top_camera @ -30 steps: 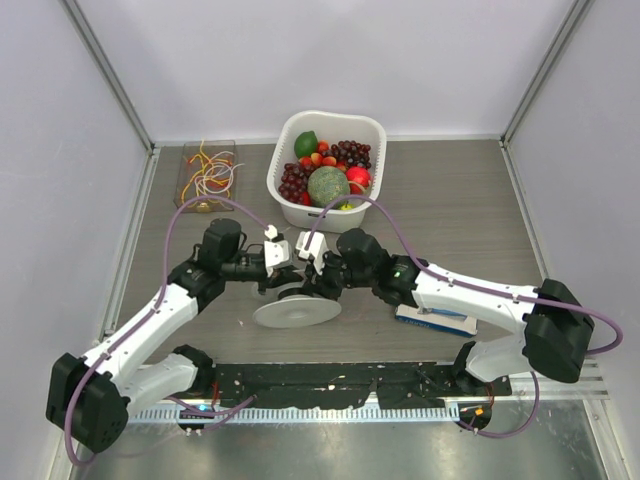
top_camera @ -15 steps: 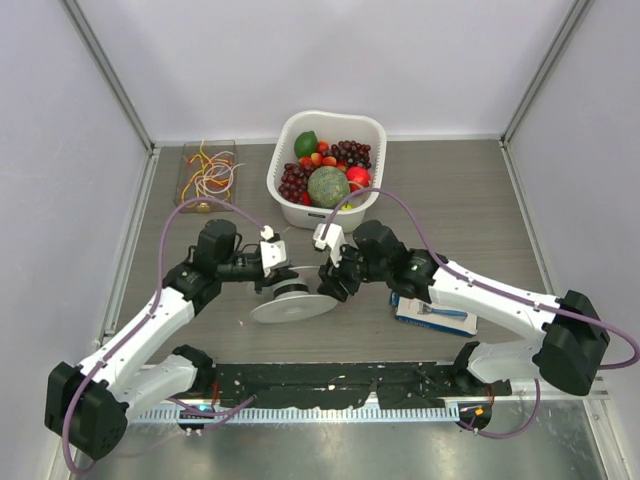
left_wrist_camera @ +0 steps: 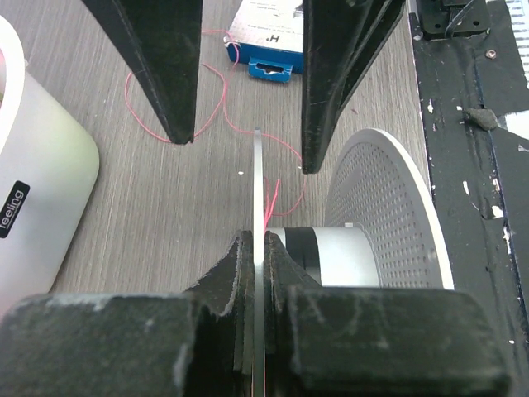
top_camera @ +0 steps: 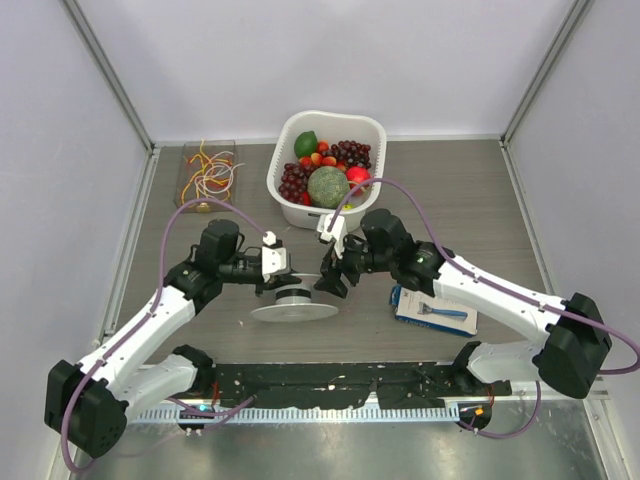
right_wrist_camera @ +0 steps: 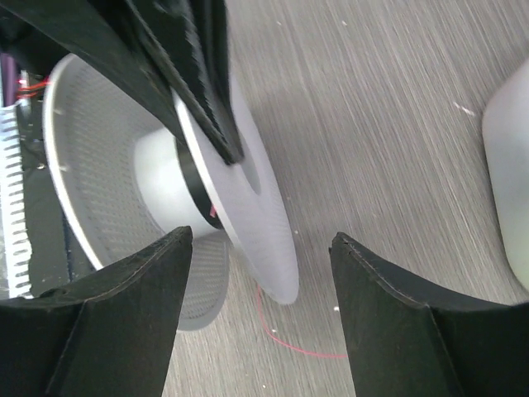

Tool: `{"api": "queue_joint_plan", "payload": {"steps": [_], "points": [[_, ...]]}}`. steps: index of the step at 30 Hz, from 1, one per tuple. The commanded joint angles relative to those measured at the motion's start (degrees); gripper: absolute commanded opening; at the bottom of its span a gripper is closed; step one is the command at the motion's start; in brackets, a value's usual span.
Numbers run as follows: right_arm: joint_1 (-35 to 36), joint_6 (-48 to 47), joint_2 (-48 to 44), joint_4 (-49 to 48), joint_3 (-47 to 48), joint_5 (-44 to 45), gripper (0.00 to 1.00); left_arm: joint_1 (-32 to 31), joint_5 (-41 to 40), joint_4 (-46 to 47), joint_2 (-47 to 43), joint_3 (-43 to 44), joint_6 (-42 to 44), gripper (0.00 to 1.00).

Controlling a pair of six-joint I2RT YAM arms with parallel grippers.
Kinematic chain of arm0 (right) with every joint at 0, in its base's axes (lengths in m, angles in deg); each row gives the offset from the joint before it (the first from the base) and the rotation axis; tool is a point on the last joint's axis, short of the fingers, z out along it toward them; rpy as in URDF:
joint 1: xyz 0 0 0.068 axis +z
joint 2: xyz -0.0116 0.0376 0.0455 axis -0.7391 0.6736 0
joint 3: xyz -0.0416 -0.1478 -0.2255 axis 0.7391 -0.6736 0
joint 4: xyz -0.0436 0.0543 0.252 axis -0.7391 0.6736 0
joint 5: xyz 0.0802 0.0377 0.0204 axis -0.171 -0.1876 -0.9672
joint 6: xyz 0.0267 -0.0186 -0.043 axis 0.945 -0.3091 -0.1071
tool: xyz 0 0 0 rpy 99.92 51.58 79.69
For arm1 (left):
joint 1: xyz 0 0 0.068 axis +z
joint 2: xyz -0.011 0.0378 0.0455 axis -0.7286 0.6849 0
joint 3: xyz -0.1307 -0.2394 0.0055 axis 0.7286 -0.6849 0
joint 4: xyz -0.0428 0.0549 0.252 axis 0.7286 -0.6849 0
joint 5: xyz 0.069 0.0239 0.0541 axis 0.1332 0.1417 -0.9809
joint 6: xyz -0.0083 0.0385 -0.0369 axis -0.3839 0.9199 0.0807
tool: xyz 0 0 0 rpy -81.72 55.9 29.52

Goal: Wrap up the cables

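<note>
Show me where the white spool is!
In the top view, the white spool sits mid-table in front of the fruit basket, left fingers pinching its rim.

Spool (top_camera: 295,312) centre; basket (top_camera: 300,212) behind; cables (top_camera: 210,172) far left; box (top_camera: 435,315) right.

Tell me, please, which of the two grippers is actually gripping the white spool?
The left gripper: it is shut on the rim of one disc of the spool. The right gripper is open, straddling that same disc.
</note>
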Motion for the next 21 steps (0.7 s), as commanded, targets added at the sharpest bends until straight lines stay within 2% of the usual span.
{"api": "queue_joint_plan", "payload": {"steps": [1,5,13,16,21], "points": [[0.5,-4.2,0.9,-2.5,3.9,-8.7,0.73,-0.1,2.8,-1.2,0.5,2.3,2.5,0.00],[0.6,-5.0,2.8,-2.4,5.3,-9.4,0.72,-0.1,3.0,-1.3,0.4,2.4,2.6,0.00],[1.1,-6.9,5.7,-5.0,5.1,-7.1,0.47,-0.1,3.3,-0.7,0.5,2.2,1.8,0.00],[1.3,-6.9,5.9,-7.0,4.6,-5.8,0.41,-0.1,3.3,-0.5,0.3,2.1,1.6,0.00],[1.6,-6.9,6.2,-8.5,3.9,-5.4,0.21,-0.1,1.8,2.0,0.2,1.1,-1.9,0.00]]}}
